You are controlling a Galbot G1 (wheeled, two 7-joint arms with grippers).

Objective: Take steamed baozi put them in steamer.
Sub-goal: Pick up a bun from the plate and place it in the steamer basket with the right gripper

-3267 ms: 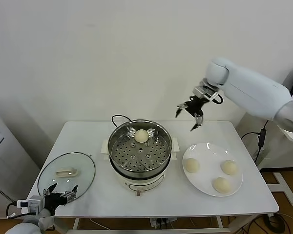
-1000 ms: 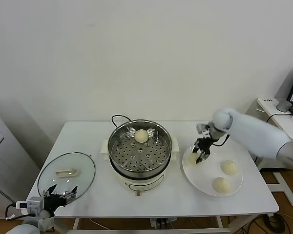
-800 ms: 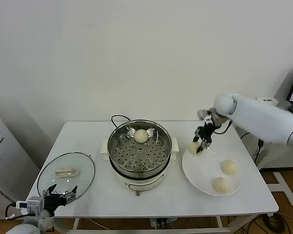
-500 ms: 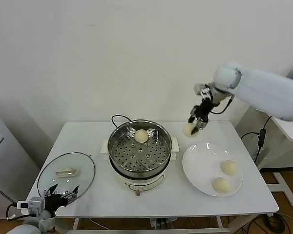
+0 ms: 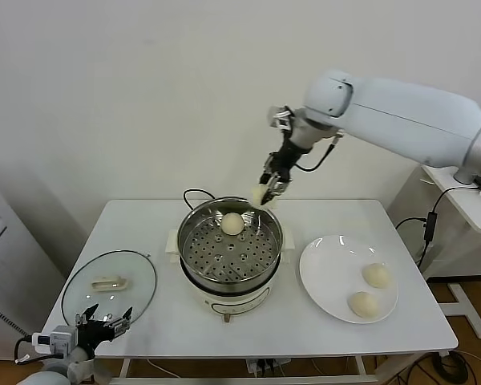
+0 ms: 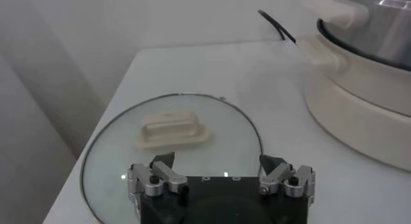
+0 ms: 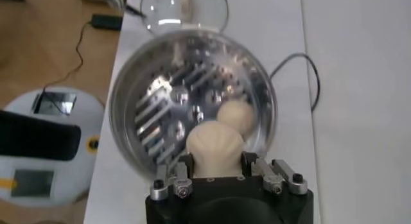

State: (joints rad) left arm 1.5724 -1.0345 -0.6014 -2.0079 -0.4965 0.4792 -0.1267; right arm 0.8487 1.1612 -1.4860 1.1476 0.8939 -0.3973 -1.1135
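My right gripper (image 5: 263,191) is shut on a cream-white baozi (image 5: 259,195), held in the air just above the far right rim of the steamer (image 5: 195,262). In the right wrist view the held baozi (image 7: 214,147) sits between the fingers, over the perforated tray. One baozi (image 5: 232,223) lies at the back of the tray, also seen as the baozi (image 7: 236,116) in the right wrist view. Two more baozi (image 5: 376,275) (image 5: 363,304) lie on the white plate (image 5: 329,265). My left gripper (image 5: 102,317) hangs open by the table's front left corner, next to the glass lid (image 6: 173,132).
The glass lid (image 5: 109,285) with its white handle lies flat on the table's left side. A black cord (image 5: 194,194) runs behind the steamer. The steamer's cream base (image 6: 359,103) fills one side of the left wrist view.
My right gripper lifted a baozi off the plate and carried it up and left to the steamer's far right rim. The left arm stayed put.
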